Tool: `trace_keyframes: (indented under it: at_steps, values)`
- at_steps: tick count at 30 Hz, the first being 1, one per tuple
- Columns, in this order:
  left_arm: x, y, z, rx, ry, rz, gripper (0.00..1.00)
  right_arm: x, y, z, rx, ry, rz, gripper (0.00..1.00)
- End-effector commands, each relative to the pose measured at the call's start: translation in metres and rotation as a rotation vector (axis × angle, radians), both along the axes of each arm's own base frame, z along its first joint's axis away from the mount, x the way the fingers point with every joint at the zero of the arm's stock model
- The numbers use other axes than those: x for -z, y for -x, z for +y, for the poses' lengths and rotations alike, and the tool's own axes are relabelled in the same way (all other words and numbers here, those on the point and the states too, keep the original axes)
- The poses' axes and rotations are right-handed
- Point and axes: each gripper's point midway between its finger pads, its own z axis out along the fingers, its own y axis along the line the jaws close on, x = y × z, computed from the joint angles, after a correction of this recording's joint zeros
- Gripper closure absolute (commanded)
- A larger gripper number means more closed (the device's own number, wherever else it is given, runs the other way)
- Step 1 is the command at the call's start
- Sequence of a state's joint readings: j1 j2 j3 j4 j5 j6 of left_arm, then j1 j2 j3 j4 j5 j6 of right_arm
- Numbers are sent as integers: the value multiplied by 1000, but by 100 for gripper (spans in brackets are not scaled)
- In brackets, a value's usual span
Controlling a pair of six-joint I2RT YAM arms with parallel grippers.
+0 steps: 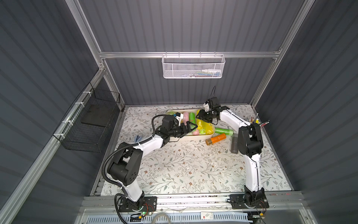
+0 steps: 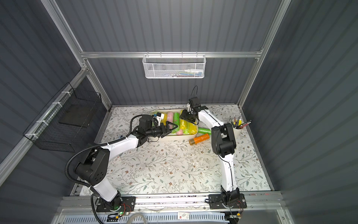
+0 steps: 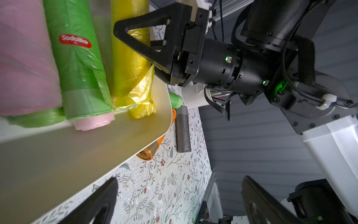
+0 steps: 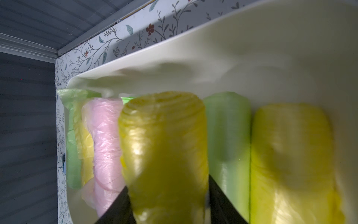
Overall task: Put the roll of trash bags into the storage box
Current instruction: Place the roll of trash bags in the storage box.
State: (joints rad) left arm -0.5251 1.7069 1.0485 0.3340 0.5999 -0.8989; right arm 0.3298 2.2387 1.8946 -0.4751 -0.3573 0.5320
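In both top views: a cream-white shallow plastic storage box (image 1: 199, 136) with rounded corners, at the far middle of the flowered tablecloth (image 1: 184, 164), packed side by side with pink, green and yellow rolls. Above its right part, the right gripper (image 1: 202, 119), tilted down onto a translucent yellow roll of trash bags (image 1: 200, 125) lying inside the box. At the box's near left edge, the left gripper (image 1: 191, 128), roughly level, spread wide, holding nothing. On the cloth just right of the box: a green plastic roll (image 1: 224, 131), an orange plastic roll (image 1: 216, 139) and a grey plastic roll (image 1: 234, 144). Farther right, in a top view, a white cup of pens (image 2: 237, 129). On the back rail, a white mesh basket (image 1: 193, 67); on the left wall, a black wire basket (image 1: 89, 120).

Left wrist view: two black fingers (image 3: 104, 203) far apart, only tablecloth between them. Inside the storage box, a bright green roll with a red Sodolike label (image 3: 77, 58) beside a pale pink roll (image 3: 25, 67). Beyond them, the yellow roll of trash bags under the right gripper's triangular finger.

Right wrist view: the yellow roll of trash bags, blurred, between the right gripper's two black fingers (image 4: 222, 203), close to both its sides. No telling whether gripped or let go. Cream box wall just beyond the roll's end.
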Motion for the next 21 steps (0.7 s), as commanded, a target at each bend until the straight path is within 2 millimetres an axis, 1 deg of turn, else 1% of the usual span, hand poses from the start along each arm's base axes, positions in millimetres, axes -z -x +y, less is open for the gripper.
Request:
trace_keyframes:
  at_steps: [1,4,5,6,8,10,13,14,17,20,21]
  values:
    - [-3,6,-2,21,3,1,0,-22,-7,3,-21,-28,-36,35]
    - [-2,8,-1,23,2,2,0,-26,-6,-5,2,7,-37,9]
    - [-3,8,-1,23,3,0,0,-26,-8,-13,27,43,-44,1]
    - [-4,8,-1,22,4,-3,0,-28,-7,-15,29,53,-48,1]
    - [-6,9,0,24,6,-8,0,-40,-3,-25,45,81,-58,1]
    - [-9,10,1,27,3,-19,0,-59,3,-34,56,104,-99,1]
    - [-12,13,3,27,-6,-33,0,-92,15,-54,97,147,-169,1]
    - [-12,14,3,30,-8,-37,0,-103,21,-62,120,167,-186,1]
    - [-13,17,5,32,-12,-46,0,-125,40,-88,188,225,-208,1]
    - [-16,22,8,35,-17,-65,0,-138,67,-109,227,273,-218,1]
    - [-16,23,9,34,-22,-68,0,-139,77,-115,239,288,-219,1]
